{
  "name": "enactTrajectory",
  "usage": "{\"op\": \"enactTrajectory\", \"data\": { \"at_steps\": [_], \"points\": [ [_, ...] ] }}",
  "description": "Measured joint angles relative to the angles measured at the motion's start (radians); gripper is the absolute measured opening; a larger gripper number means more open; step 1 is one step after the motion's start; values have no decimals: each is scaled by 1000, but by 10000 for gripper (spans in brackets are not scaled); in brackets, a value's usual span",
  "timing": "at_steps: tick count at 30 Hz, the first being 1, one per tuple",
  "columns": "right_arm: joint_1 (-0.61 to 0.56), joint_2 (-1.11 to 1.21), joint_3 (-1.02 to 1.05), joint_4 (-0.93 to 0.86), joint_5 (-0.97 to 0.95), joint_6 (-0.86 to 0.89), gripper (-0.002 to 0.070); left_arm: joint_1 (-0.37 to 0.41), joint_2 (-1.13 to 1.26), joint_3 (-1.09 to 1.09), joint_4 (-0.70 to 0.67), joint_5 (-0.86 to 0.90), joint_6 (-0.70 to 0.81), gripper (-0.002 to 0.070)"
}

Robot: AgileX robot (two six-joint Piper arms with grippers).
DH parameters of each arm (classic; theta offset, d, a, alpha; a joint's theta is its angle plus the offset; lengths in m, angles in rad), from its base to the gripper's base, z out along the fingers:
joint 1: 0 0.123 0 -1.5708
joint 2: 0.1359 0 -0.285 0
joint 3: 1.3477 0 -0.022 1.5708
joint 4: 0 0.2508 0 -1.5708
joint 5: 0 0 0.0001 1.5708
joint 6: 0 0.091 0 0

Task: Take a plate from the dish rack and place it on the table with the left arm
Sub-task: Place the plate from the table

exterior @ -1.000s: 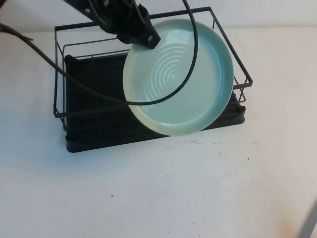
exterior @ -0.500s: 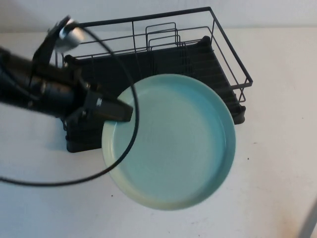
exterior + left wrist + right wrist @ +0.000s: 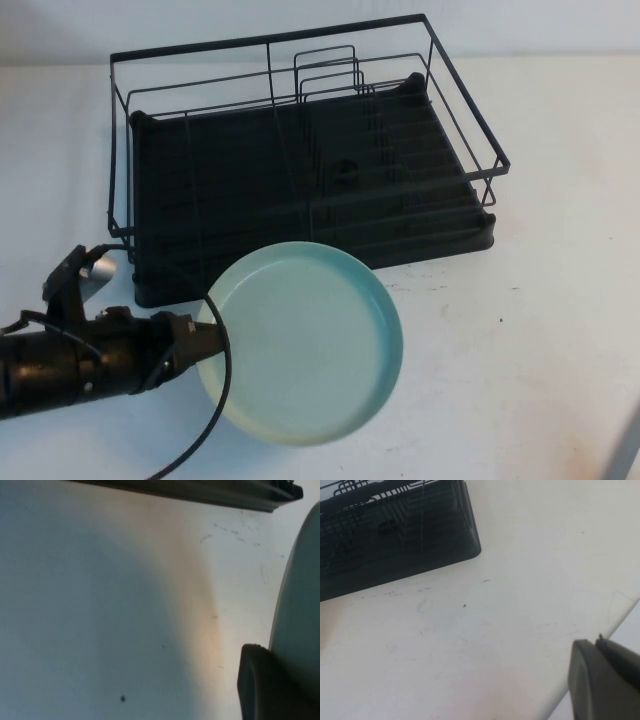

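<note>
The mint-green plate (image 3: 305, 340) lies level, open side up, low over the white table (image 3: 520, 380) just in front of the dish rack (image 3: 300, 170). I cannot tell whether it touches the table. My left gripper (image 3: 205, 338) reaches in from the left and is shut on the plate's left rim. In the left wrist view one dark finger (image 3: 257, 685) presses against the plate's edge (image 3: 300, 610). The rack holds no other plate; its upright wire dividers (image 3: 328, 72) stand at the back. My right gripper (image 3: 600, 647) is parked by the table's right edge, jaws together.
The black rack fills the back middle of the table, and its front corner (image 3: 465, 540) shows in the right wrist view. A black cable (image 3: 215, 420) trails from the left arm across the plate's left side. White table lies to the right and in front.
The left arm has carried the plate out of the rack, turned it from tilted upright to level, and lowered it forward and left to the table in front of the rack.
</note>
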Motion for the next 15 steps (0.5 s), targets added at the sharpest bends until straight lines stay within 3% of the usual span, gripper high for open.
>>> {"op": "enactTrajectory", "data": {
  "at_steps": [15],
  "points": [
    [0,0,0,0,0,0,-20,2,244,-23,-44,68,159,58]
  ]
}}
